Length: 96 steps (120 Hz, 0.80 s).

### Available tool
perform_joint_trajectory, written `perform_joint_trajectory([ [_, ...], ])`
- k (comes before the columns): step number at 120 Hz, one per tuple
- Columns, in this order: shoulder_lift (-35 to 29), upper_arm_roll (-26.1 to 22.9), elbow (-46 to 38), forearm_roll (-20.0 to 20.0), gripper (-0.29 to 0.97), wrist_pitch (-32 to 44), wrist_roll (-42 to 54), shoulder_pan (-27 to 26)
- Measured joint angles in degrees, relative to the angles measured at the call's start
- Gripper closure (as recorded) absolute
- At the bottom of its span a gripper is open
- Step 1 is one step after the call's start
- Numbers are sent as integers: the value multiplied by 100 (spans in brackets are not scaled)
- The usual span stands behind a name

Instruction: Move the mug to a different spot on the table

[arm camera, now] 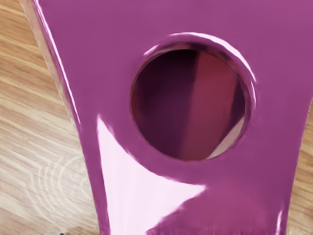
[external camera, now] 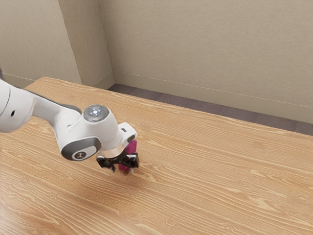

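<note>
Glossy magenta mug [arm camera: 98,73], round dark opening, wooden table [arm camera: 29,147] beneath

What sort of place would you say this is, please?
Probably a plain simulated test room: a wood-grain table, bare beige walls with a baseboard, and a white robot arm at a magenta mug.

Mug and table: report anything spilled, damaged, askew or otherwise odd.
Nothing stands out. The magenta mug, mostly hidden behind the gripper, shows a glossy, unbroken surface around a round opening in the wrist view. The table bears no spill or marks. Whether the mug stands straight cannot be told.
</note>
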Motion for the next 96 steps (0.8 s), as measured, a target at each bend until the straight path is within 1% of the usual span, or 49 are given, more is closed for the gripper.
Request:
perform_joint_trajectory([
  [16, -323, -108, -147, 2, 11, 12, 20, 81],
  [20, -397, -253, -175, 2, 10, 14, 25, 239],
  [31, -554, -1000, -196, 3, 6, 19, 36, 1042],
  [41, -755, -1268, -200, 3, 4, 23, 44, 1310],
  [62, -1302, -1356, -159, -1, 2, 27, 59, 1367],
  [75, -1570, -1349, -45, -6, 1, 27, 68, 1269],
  [87, -1536, -1320, 251, -12, 1, 24, 82, 1171],
  [96, -1253, -1303, 608, -14, 1, -12, 105, 1154],
])
